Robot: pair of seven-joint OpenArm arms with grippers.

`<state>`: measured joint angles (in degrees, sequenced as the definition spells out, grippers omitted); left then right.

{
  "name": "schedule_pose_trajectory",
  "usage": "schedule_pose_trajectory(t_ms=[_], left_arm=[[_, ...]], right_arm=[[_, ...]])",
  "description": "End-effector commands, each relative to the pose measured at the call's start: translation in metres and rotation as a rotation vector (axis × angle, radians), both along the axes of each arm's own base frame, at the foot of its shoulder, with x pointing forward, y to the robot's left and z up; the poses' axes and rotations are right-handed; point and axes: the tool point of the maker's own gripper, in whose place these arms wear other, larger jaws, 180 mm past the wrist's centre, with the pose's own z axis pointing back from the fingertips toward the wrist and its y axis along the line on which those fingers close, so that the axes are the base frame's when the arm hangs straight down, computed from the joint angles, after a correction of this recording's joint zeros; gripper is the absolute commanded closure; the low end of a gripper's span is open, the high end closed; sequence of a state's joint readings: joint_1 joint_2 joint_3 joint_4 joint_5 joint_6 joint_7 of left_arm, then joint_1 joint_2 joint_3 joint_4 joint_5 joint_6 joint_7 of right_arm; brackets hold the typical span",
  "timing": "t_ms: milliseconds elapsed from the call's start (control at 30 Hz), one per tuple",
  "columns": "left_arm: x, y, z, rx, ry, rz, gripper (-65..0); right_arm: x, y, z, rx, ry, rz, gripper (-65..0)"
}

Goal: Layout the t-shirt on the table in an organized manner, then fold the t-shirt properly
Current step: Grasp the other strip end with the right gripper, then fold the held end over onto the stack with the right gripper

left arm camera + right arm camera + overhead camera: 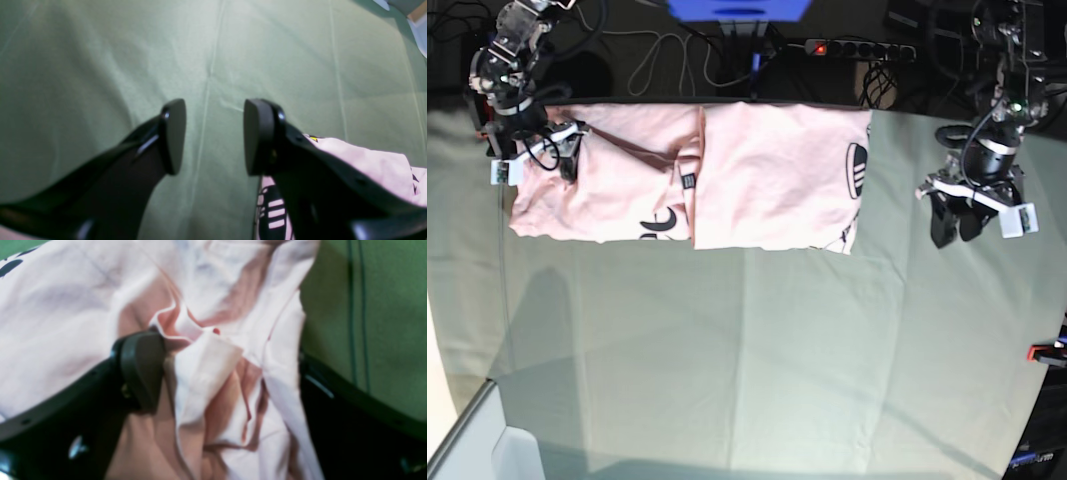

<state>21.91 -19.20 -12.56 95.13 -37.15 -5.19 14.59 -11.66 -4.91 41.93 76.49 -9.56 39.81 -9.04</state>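
While the t-shirt (pixel 727 175) is lying along the far edge of the surface (pixel 727 350), its long axis is running side to side, partly doubled over with a fold line near its middle. The right pincer (pixel 552 150) is sitting at the shirt's end on the base view's left, its jaws standing wide with bunched pink cloth (pixel 213 373) lying between them, one pad (pixel 143 366) touching the fabric; it is not yet clamping. The left pincer (pixel 962 222) is hovering beyond the opposite end, about half open and holding nothing, with the shirt's edge (pixel 367 160) lying just beside one finger (pixel 258 136). The left arm is the nearer one.
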Motion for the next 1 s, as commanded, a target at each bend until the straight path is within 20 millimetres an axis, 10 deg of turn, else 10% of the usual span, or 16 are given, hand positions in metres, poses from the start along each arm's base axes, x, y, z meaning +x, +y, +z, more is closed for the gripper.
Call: schedule_pose_trajectory(t_ms=[0,333,967], left_arm=[[0.005,0.003,0.012,0.012,-0.045,-0.002,-28.0],[0.005,0.002,0.013,0.011,-0.047,-0.002,-28.0],[-0.007,0.052,0.024,0.061,-0.06,0.117,-28.0]], right_arm=[[0.005,-0.003,0.007,-0.005,-0.027,0.001,-45.6],[-0.005,-0.005,-0.022,0.046,0.045,-0.007,-1.2],[0.031,0.003,0.101,-0.171,-0.236,0.043,0.0]])
